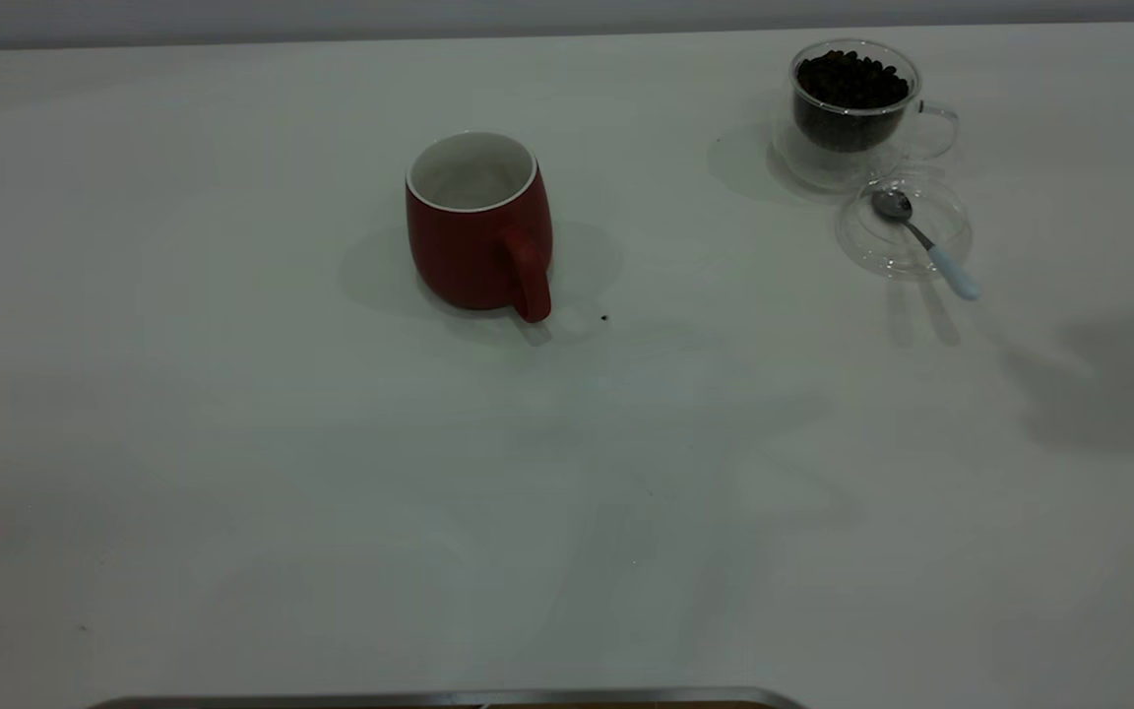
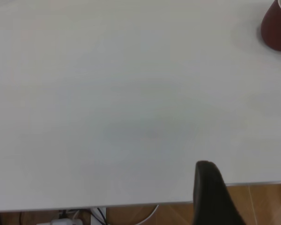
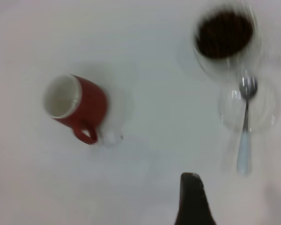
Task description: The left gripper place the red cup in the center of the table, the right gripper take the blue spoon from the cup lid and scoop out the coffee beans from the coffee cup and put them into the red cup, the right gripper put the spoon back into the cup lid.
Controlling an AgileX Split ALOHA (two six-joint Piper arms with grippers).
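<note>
Fingers of both grippers stand clear of everything; they are apart. Well ahead of them, the dark-red ceramic mug (image 1: 478,222) sits mid-table. Next, I'd judge, the right gripper (image 3: 193,199) must draw back from the table, leaving the pale-blue-handled teaspoon (image 1: 924,242) on the clear glass lid (image 1: 902,236).

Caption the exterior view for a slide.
Empty red cup mid-table; blue spoon rests in cup lid beside bean-filled coffee cup.

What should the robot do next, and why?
Probably the right gripper should move back away from the table and leave the blue spoon where it lies. The red cup already stands upright near the table middle and looks empty, the coffee cup is full of coffee beans, and the spoon lies untouched on the cup lid.
</note>
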